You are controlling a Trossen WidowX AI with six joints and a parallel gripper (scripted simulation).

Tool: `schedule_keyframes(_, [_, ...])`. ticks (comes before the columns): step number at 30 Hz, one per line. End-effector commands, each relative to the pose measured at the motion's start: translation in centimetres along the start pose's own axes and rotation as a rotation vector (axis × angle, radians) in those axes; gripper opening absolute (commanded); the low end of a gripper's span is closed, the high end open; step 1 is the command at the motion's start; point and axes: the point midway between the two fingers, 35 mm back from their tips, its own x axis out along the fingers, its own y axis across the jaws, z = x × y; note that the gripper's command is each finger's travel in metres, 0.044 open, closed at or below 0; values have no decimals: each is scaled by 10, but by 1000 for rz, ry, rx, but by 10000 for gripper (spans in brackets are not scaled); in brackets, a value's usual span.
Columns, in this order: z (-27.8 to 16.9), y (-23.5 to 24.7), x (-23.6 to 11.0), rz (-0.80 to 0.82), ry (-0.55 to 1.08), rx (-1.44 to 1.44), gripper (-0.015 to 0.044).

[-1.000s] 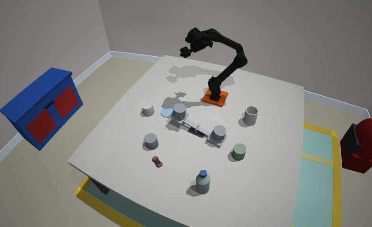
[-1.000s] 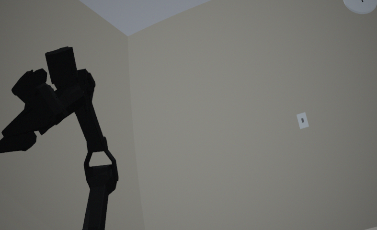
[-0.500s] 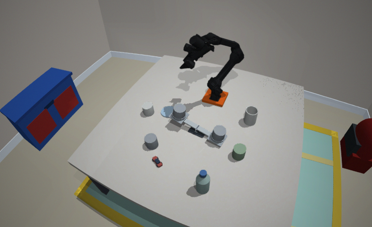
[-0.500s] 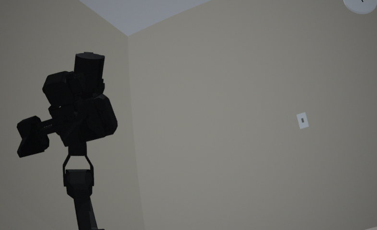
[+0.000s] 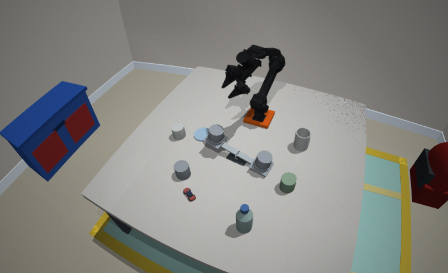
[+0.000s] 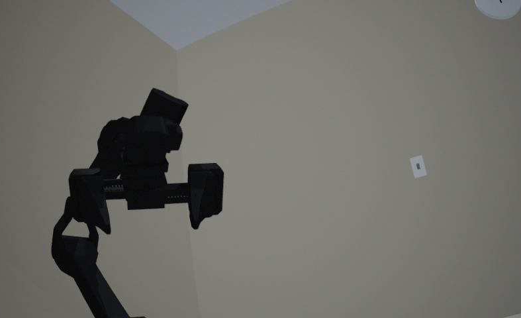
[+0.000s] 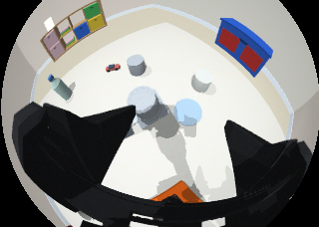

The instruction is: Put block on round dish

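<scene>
Two identical grey cups stand upside down on the ends of a small balance (image 5: pixel 231 148) in the middle of the table. The left cup (image 5: pixel 216 132) (image 7: pixel 143 103) stands right beside the light blue round dish (image 5: pixel 200 134) (image 7: pixel 187 111). The right cup (image 5: pixel 263 160) is hidden behind a finger in the wrist view. No block shows. My gripper (image 5: pixel 226 91) (image 6: pixel 150 228) (image 7: pixel 183 117) is open and empty. It hangs high above the table behind the left cup, pointing down towards the cup and the dish.
Around the balance stand a white cylinder (image 5: pixel 177 131) (image 7: pixel 202 80), a grey cylinder (image 5: pixel 181 169) (image 7: pixel 136 66), an open grey cup (image 5: pixel 301 139), a green cylinder (image 5: pixel 287 182), a bottle (image 5: pixel 244 219) (image 7: pixel 62 88) and a toy car (image 5: pixel 189 194). The arm's orange base (image 5: pixel 259 118) is behind.
</scene>
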Motion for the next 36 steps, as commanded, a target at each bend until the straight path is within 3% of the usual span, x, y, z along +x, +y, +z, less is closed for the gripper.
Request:
schedule_keyframes(1, [-10,21,-1,94,9,-89,440])
schedule_keyframes(18, [-64,96,-19,465,50,-457,440])
schedule_keyframes(25, [-67,100,-20,479,56,-493,440])
schedule_keyframes(36, [-67,136,-15,502,134,-856,440])
